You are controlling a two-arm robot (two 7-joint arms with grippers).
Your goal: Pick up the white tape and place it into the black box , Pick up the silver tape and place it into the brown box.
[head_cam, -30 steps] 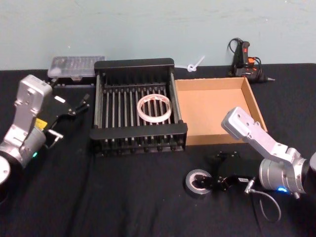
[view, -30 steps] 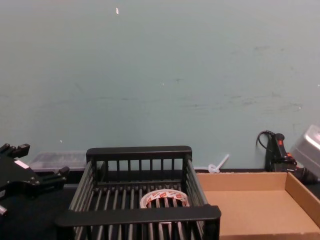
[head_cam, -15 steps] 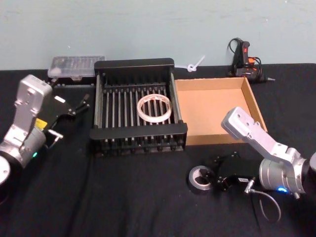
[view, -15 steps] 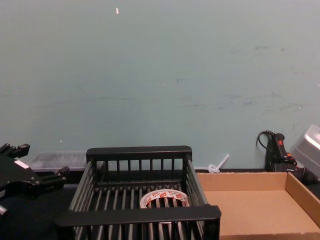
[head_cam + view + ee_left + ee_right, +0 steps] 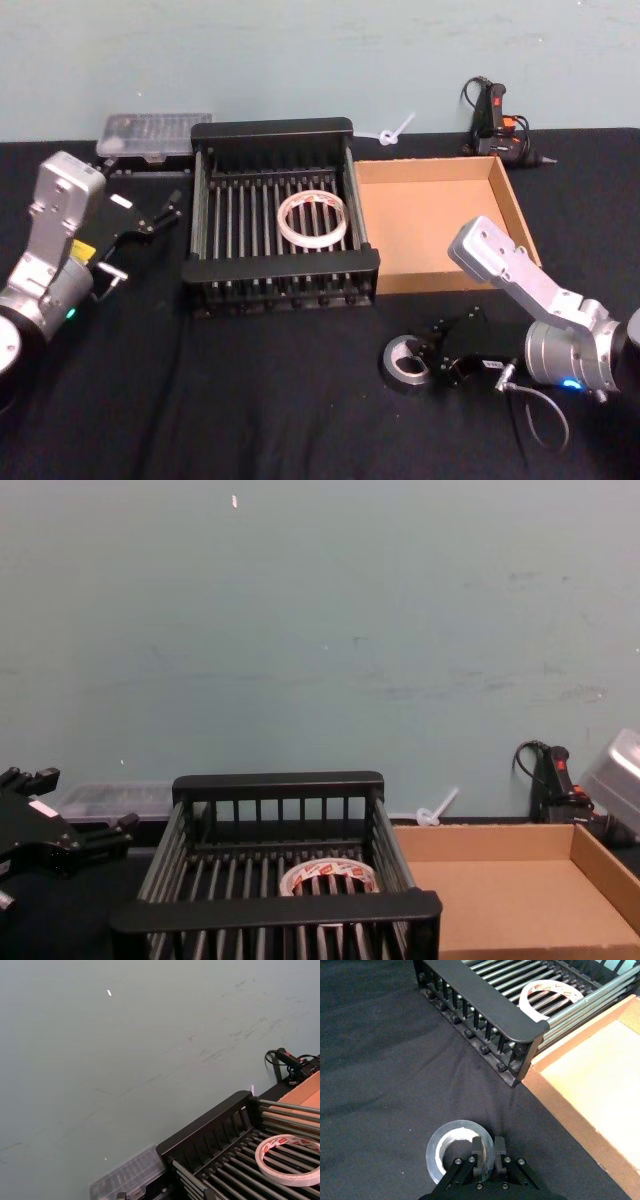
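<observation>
On a black-draped counter, the right gripper sits low near the front edge, its two fingers pinched together over the near wall of the silver tape, one finger inside the roll's centre hole and one against its outer face. The grey roll lies flat on the cloth, just in front of the brown box and well apart from its low cardboard wall. The white tape lies flat on the slatted floor of the black box, toward the side nearest the cardboard box; the crate and the cardboard box stand side by side, touching. The left gripper hovers beside the crate's outer left wall, its fingers spread apart and holding nothing. Left of the crate's back end, a clear plastic case rests by the wall, and a black glue gun with its cord stands behind the cardboard box.
</observation>
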